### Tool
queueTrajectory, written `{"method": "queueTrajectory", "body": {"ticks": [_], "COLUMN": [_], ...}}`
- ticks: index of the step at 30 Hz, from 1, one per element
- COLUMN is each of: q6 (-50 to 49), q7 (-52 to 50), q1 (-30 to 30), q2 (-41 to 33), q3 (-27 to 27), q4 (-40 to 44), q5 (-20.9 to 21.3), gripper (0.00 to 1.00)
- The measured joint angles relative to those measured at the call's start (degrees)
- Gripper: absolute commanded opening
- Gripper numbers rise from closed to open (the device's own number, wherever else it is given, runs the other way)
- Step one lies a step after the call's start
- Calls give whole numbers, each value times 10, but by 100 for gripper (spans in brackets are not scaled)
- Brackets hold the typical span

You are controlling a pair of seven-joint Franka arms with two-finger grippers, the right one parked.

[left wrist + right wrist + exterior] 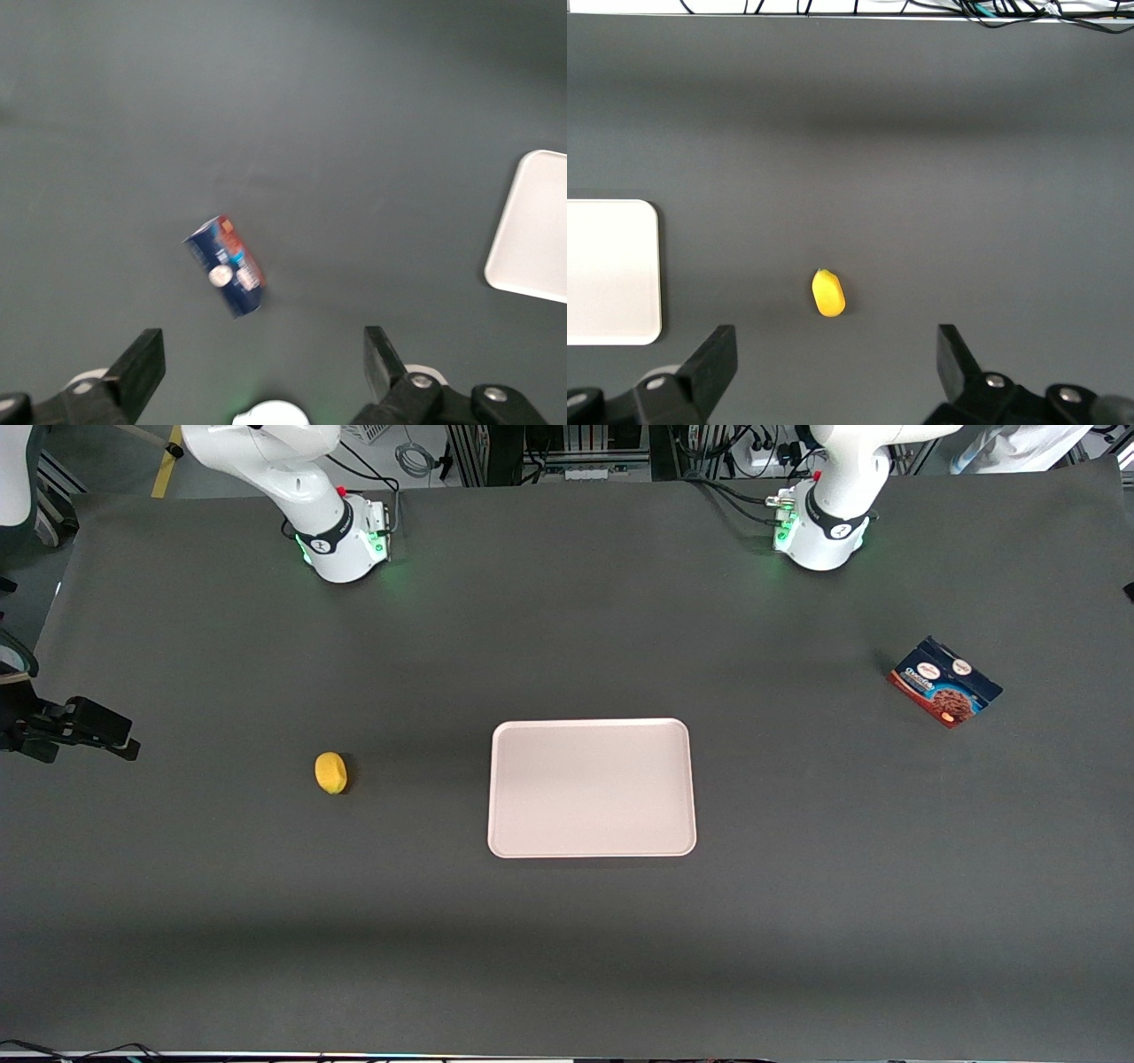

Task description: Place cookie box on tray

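A dark grey mat (pixel 567 957) covers the whole table, smooth and matte, with green light glowing at the two arm bases. Past the table's edge farthest from the front camera I can see cables and metal framing on the floor. The cookie box (pixel 944 682) lies flat and skewed toward the working arm's end of the table, well apart from the tray (pixel 592 788), which sits mid-table with nothing on it. A small yellow lump (pixel 330 772) rests toward the parked arm's end. The gripper (pixel 264 359) hangs high above the mat off to the side of the box, its fingers (pixel 142 363) spread wide, holding nothing.
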Motion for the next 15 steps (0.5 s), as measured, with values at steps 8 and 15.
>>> {"method": "queueTrajectory", "body": {"ticks": [8,15], "q6": [-31,48], "q7": [-93,-96], "q1": [8,12], "q2": [-1,-25], "q3": [43,85], "q4": [-11,-93], "q5": [32,52], "gripper": [100,100]}}
